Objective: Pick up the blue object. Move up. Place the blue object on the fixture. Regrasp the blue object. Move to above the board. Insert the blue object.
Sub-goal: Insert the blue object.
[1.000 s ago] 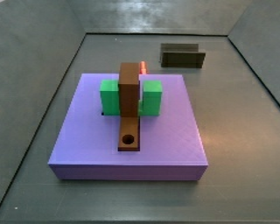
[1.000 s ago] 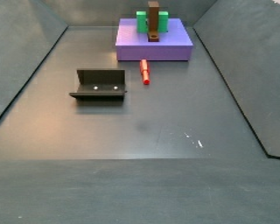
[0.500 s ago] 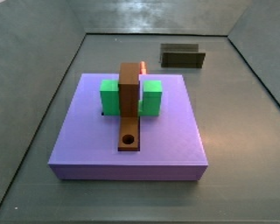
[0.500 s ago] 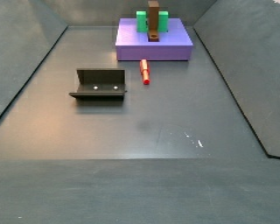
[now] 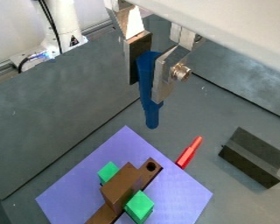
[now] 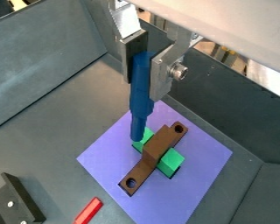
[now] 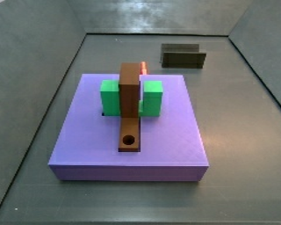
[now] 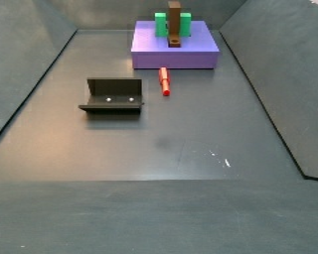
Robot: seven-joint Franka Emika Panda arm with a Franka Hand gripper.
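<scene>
In both wrist views my gripper [image 5: 149, 87] [image 6: 146, 80] is shut on the blue object [image 5: 150, 109] [image 6: 140, 114], a slim blue peg hanging straight down from between the silver fingers. It hangs high above the lavender board [image 5: 130, 144] [image 6: 108, 157], whose brown bar [image 6: 154, 156] crosses two green blocks [image 5: 139, 205]. The bar's round hole [image 7: 130, 140] faces up at its near end. The dark fixture [image 7: 183, 57] [image 8: 112, 97] stands on the floor apart from the board. Neither side view shows the gripper or the blue peg.
A red peg [image 8: 165, 81] [image 5: 191, 150] lies on the grey floor just beside the board [image 8: 202, 50], between it and the fixture [image 5: 254, 156]. Sloping grey walls enclose the floor on all sides.
</scene>
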